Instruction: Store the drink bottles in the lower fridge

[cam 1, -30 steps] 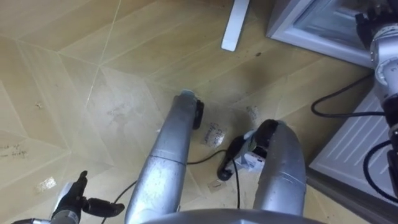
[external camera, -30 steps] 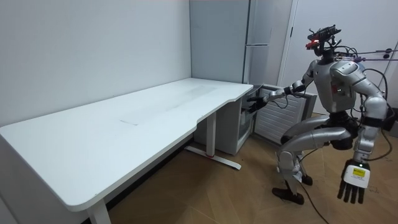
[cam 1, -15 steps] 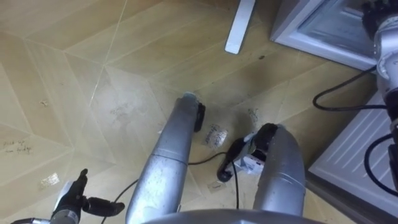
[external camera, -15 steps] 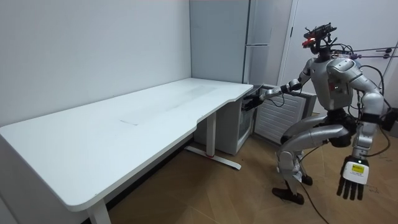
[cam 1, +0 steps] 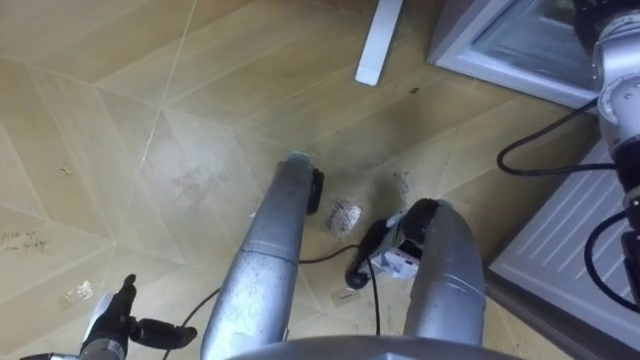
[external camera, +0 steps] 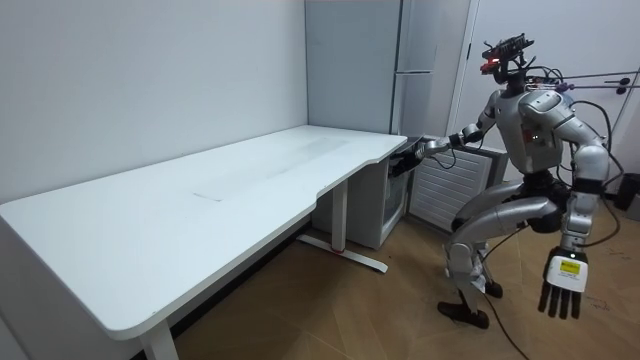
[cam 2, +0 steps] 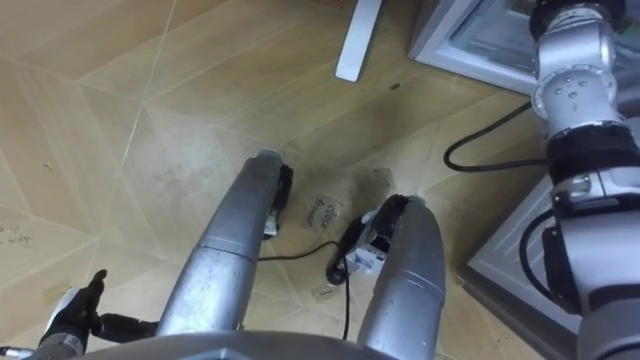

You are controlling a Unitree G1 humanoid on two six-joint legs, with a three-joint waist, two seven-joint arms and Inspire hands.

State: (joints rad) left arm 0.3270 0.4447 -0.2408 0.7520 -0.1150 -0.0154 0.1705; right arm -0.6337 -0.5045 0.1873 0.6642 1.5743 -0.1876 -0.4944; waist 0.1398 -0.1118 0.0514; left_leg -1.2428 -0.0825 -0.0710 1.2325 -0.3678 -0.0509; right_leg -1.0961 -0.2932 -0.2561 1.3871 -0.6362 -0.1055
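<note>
I am crouched with my knees bent on the floor (cam 1: 110,130). It is made of pale wooden boards laid at angles so that their seams meet in points, and it is matt and scuffed with grey smudges.

In front of me, tucked under the far right end of the desk (external camera: 200,205), sits the lower fridge (external camera: 378,212). It is a squat white box with flat, smooth sides. Its door (cam 1: 572,238) is open toward me, and the face I look down on at my near right is white and ribbed with fine parallel ridges. At the far right the fridge's opening shows a pale frame with rounded corners around a greyish, glossy-looking surface. I cannot make out what lies inside it.

My right arm reaches forward. My right hand (external camera: 404,162) is a dark shape at the fridge's upper front edge, just below the desk's corner. I cannot tell whether it touches the fridge, whether its fingers are curled or straight, or whether it holds any of the drinks.

My left hand (cam 1: 118,322) hangs low at my left side, well apart from the fridge. Its slender dark fingers are straight and relaxed, the thumb sticks out sideways, and it holds nothing.

The desk is a broad slab with a smooth matt white top and a front edge that curves inward. Its flat white foot bar (cam 1: 379,40) lies on the boards just left of the fridge.
</note>
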